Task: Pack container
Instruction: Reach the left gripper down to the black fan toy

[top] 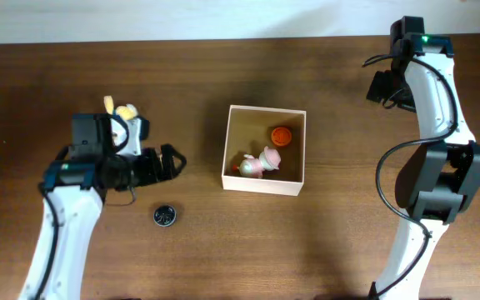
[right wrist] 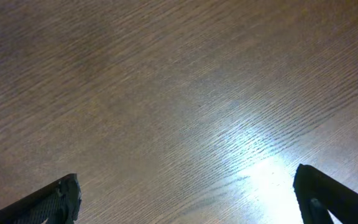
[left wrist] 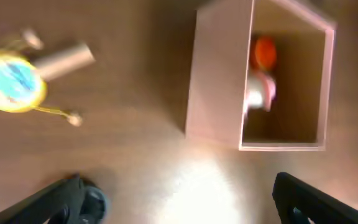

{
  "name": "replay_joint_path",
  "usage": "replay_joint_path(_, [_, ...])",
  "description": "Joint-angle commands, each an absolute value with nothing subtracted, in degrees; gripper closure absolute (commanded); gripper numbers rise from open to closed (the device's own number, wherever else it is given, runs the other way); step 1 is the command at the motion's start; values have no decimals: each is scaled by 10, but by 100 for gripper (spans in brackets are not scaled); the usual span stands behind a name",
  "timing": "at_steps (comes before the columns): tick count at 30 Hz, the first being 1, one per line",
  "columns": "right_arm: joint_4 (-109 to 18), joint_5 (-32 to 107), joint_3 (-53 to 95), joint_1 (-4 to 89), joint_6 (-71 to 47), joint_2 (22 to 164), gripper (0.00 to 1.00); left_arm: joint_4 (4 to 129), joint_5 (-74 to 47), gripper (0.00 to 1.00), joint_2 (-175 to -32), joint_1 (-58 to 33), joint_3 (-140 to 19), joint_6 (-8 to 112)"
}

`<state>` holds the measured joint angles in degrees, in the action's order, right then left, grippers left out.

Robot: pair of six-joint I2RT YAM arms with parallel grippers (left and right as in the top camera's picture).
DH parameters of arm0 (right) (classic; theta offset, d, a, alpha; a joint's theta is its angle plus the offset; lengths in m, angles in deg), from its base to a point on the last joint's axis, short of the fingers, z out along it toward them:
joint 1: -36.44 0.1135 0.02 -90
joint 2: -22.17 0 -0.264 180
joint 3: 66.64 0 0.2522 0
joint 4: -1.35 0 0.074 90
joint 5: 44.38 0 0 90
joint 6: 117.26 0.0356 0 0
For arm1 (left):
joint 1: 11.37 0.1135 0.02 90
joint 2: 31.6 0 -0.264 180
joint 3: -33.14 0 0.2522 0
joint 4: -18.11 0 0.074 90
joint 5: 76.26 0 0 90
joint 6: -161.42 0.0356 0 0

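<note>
Roughly at the middle of the wooden table (top: 340, 250) sits the container (top: 261, 184), square and shallow, its open top up and its thin pale walls framing a tan inside. Within the container lie an orange round piece (top: 282, 134), toward the far corner on the right arm's side, and a pink-and-white toy (top: 262, 161) just beside it, closer to the wall that faces the arms' bases; whether the two touch cannot be told. The left gripper (top: 173, 161) hovers beside the container on the left arm's side, apart from its wall, pointing toward it with its jaws spread wide and nothing between them. Farther from the container on that same side, a yellow toy (top: 126, 112) lies partly hidden behind the left arm, and a small dark round object (top: 165, 216) rests on the wood. The right gripper (right wrist: 186, 177) is well apart from the container on the opposite side, its fingers wide apart over bare table, holding nothing.
</note>
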<state>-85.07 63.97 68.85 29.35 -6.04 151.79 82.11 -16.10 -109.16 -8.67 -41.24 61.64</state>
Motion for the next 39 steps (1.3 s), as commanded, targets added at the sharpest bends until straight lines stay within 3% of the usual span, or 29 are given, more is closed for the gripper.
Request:
replay_joint_path(1, [-850, 641, 689, 292, -51, 1519, 1, 864, -160, 1, -1133, -86, -420, 651])
replay_joint_path(6, [-850, 641, 689, 292, -51, 1519, 1, 935, -73, 1, -1207, -86, -420, 659])
replay_joint_path(18, [-850, 641, 689, 292, -51, 1519, 1, 947, 59, 3, -1276, -131, -420, 657])
replay_joint_path(30, [-850, 641, 689, 292, -51, 1519, 1, 896, 140, 5, -1282, -192, -419, 565])
replay_joint_path(39, [-850, 641, 689, 292, -51, 1519, 1, 889, 132, 4, -1283, -192, -398, 513])
